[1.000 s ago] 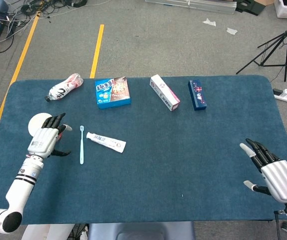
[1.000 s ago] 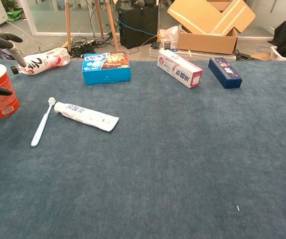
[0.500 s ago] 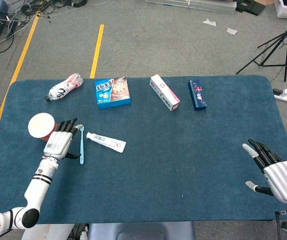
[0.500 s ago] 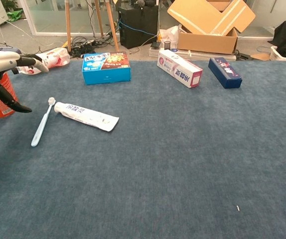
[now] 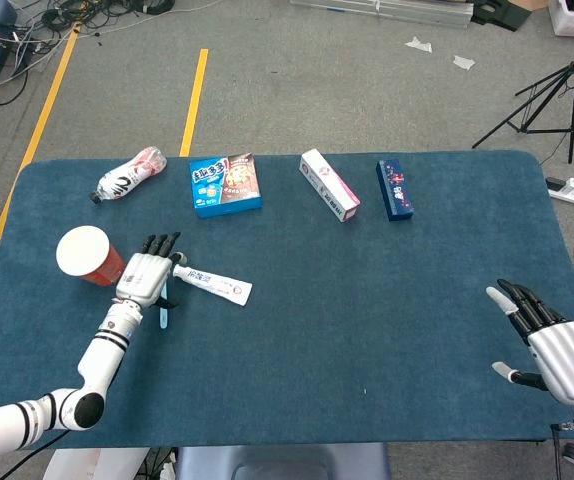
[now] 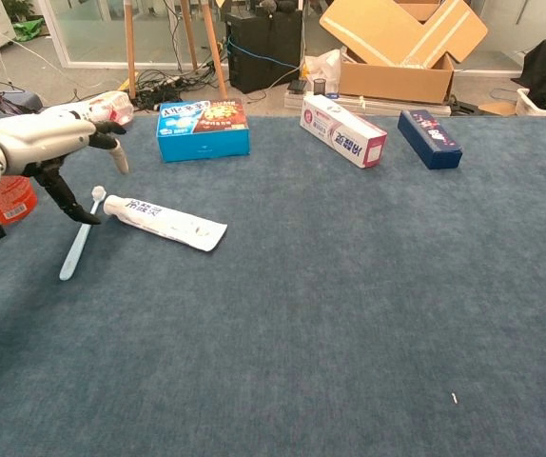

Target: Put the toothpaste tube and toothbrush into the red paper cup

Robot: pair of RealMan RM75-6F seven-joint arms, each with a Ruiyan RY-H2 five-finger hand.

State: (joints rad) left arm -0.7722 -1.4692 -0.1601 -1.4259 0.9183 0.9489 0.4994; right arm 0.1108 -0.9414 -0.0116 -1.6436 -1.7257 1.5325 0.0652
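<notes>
The red paper cup (image 5: 85,255) (image 6: 2,199) stands near the table's left edge. A light blue toothbrush (image 5: 164,315) (image 6: 79,246) lies to its right, and a white toothpaste tube (image 5: 215,284) (image 6: 164,221) lies beside the brush. My left hand (image 5: 148,274) (image 6: 52,141) hovers over the toothbrush with fingers spread, holding nothing. The brush's upper part is hidden under it in the head view. My right hand (image 5: 552,340) is open at the table's front right corner, far from these objects.
Along the back of the blue table (image 5: 367,300) lie a crushed plastic bottle (image 5: 127,175), a blue snack box (image 5: 225,184), a white-and-pink box (image 5: 329,185) and a dark blue box (image 5: 394,189).
My left hand has moved right, from over the red cup to above the toothbrush. The right hand has barely shifted. Nothing has been picked up.
</notes>
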